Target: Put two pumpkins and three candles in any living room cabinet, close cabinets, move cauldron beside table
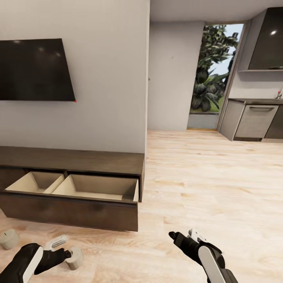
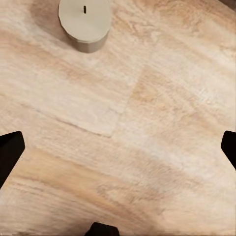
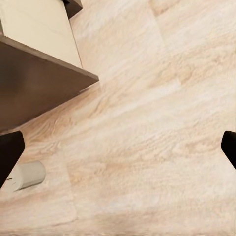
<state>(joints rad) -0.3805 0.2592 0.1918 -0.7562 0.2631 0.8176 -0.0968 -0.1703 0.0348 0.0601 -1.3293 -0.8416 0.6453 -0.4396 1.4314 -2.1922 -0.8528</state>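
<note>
Candles number two on the floor, one, another; both claws spread wide.

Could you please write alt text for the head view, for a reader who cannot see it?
A dark brown cabinet stands with its drawer pulled open and empty, below a wall-mounted TV. Two grey-beige candles sit on the wooden floor near the left end effector; the right end effector hovers over bare floor.
</note>
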